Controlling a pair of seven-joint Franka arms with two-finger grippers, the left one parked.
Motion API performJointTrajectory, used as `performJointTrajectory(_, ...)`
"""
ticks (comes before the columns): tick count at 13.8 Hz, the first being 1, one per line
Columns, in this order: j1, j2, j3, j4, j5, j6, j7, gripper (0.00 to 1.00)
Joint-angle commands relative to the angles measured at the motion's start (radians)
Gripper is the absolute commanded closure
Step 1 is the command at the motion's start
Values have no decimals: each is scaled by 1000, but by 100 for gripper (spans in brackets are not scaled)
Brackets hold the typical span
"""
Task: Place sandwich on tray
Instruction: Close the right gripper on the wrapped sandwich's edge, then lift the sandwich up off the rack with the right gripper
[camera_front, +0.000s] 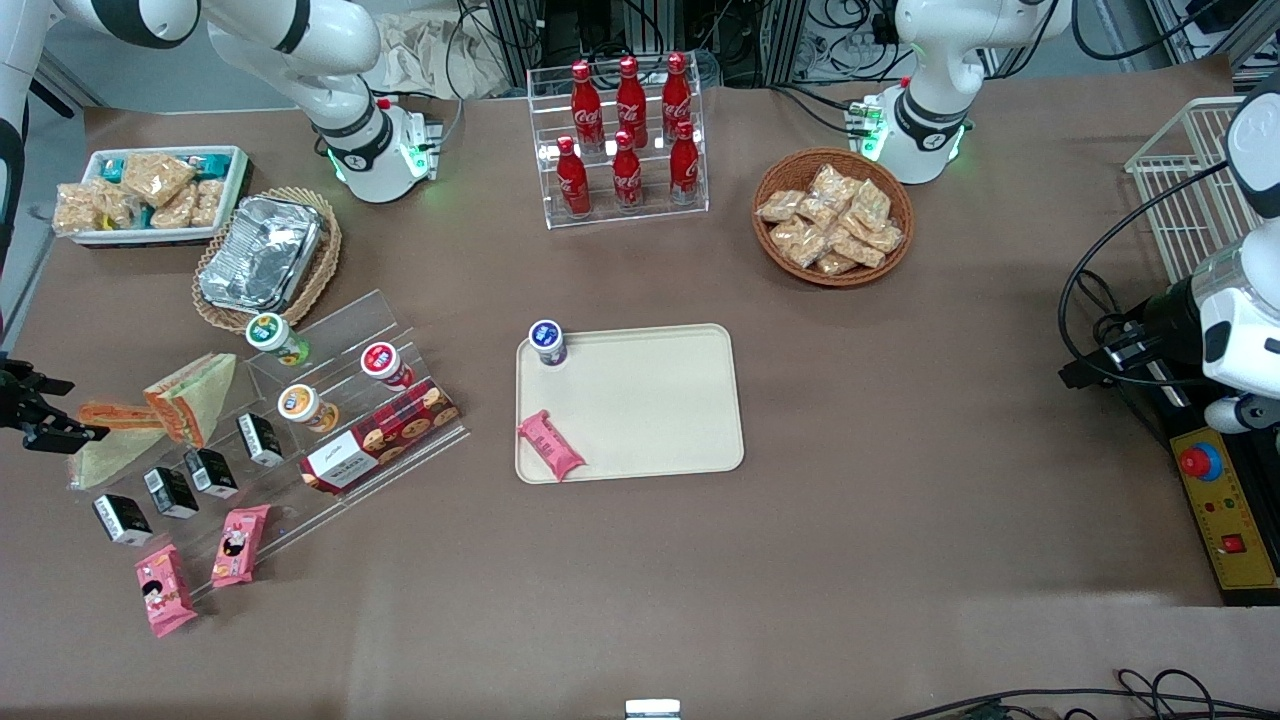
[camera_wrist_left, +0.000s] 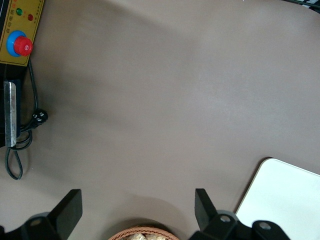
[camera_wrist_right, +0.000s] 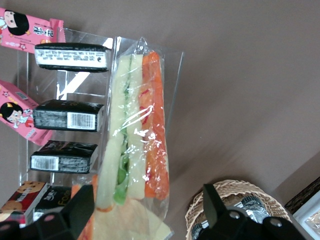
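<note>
Two wrapped wedge sandwiches lie at the working arm's end of the table. One sandwich (camera_front: 192, 396) leans against a clear acrylic stand. The other sandwich (camera_front: 108, 442) lies flat beside it, nearer the front camera. In the right wrist view a sandwich (camera_wrist_right: 136, 131) shows its pale bread with green and orange filling. A second wrapped wedge (camera_wrist_right: 131, 226) lies between the fingers. My right gripper (camera_front: 48, 410) hovers over them, open and empty (camera_wrist_right: 147, 202). The cream tray (camera_front: 650, 400) lies mid-table, well away toward the parked arm.
On the tray stand a small yogurt cup (camera_front: 547, 342) and a pink snack bar (camera_front: 550, 447). The acrylic stand (camera_front: 400, 330) holds cups, black boxes (camera_wrist_right: 70, 56) and a biscuit box. A wicker basket with a foil container (camera_front: 262, 255) is close by. Pink bars (camera_front: 165, 590) lie near the front.
</note>
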Motion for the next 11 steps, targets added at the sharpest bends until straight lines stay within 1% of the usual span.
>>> performJointTrajectory(1,-5,8,-1,5,26,8,-3,26)
performJointTrajectory(2,-5,11,-1,6,26,8,-19,43)
performJointTrajectory(3,-5,11,-1,6,26,8,-45,51)
performJointTrajectory(4,-5,12,-1,6,26,8,-50,54)
performJointTrajectory(5,-5,14,-1,6,26,8,-56,62)
performJointTrajectory(6,-6,14,-1,6,25,8,-66,66)
performJointTrajectory(7,-5,14,-1,6,25,8,-69,79)
performJointTrajectory(9,-5,12,-1,9,13,8,-73,97)
performJointTrajectory(10,-3,9,-1,11,11,6,-99,100)
performJointTrajectory(11,0,5,-2,15,3,8,-133,100)
